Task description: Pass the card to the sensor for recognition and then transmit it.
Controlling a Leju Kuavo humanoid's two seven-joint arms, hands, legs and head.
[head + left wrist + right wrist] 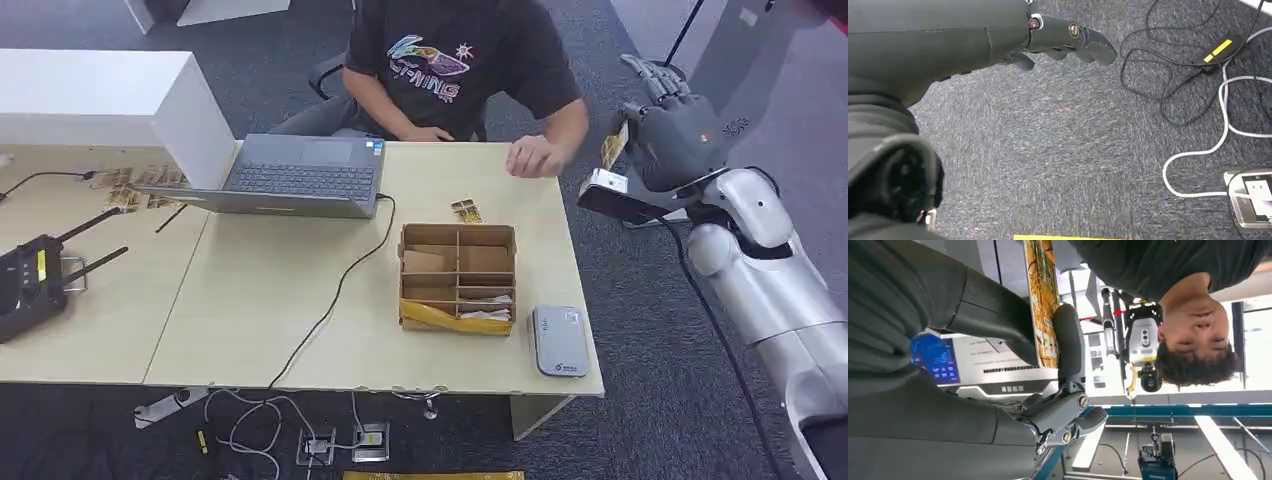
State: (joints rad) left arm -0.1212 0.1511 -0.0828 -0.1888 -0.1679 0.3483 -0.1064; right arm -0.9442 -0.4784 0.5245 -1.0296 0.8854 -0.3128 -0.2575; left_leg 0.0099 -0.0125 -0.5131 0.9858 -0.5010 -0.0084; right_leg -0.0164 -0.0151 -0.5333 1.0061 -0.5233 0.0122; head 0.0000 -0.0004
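Observation:
My right hand (pixel 672 128) is raised beyond the table's right edge, level with its far end. It pinches a yellow patterned card (pixel 613 146) upright. In the right wrist view the card (pixel 1043 295) sits between the thumb (pixel 1069 345) and the fingers. The person's hand (pixel 535 158) rests on the table a short way left of the card. The grey sensor (pixel 558 340) lies flat at the table's near right corner, well below my right hand. My left hand (pixel 1058 40) hangs over the carpet, fingers loosely apart and holding nothing.
A cardboard divider box (pixel 458 275) with cards stands left of the sensor. A loose card (pixel 465 210) lies behind it. A laptop (pixel 300 175) with a black cable sits at the back, a person seated behind. Cables and a power strip (pixel 1250 197) lie on the floor.

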